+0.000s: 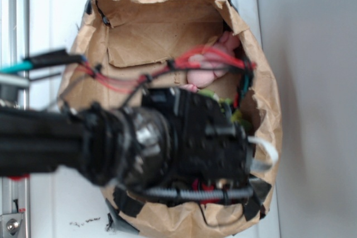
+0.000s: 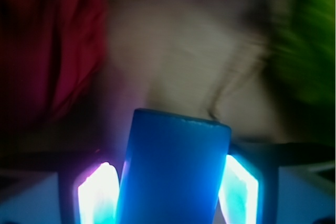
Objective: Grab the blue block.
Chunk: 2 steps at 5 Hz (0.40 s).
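Block (image 2: 173, 169) is pinched between the gripper (image 2: 169, 192) fingers (image 2: 97, 195), its top edge clear; red ball (image 2: 47, 45) left, green toy (image 2: 307, 40) right.

The exterior view is bright and evenly lit, the white desk (image 1: 61, 20) nearly washed out, with soft shadow inside the paper bag (image 1: 162, 4). The near arm (image 1: 50, 137) is out of focus and smeared, while the bag's far rim stays sharper. The wrist view is dim and heavily blurred: red at left and green at right are mere smudges. The blue block (image 2: 173, 171) is saturated, and the pads (image 2: 97, 195) beside it glare white-cyan, blown out.
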Available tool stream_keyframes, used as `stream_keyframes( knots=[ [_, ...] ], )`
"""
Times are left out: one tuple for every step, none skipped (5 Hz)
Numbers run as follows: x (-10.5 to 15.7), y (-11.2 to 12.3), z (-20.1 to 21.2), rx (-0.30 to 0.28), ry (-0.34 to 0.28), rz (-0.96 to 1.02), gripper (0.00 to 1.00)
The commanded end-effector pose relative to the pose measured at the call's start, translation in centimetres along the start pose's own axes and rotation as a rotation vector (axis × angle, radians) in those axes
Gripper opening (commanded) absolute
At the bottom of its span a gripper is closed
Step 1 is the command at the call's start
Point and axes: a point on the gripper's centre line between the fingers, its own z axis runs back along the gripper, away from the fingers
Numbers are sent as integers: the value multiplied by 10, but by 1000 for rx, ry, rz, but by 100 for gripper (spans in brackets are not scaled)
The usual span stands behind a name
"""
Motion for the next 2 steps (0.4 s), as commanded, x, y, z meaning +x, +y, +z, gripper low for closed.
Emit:
stream_keyframes(
  knots=[
    [-11, 21, 60, -14, -145, 194, 0],
    [-17, 21, 77, -4, -188, 245, 0]
  ],
)
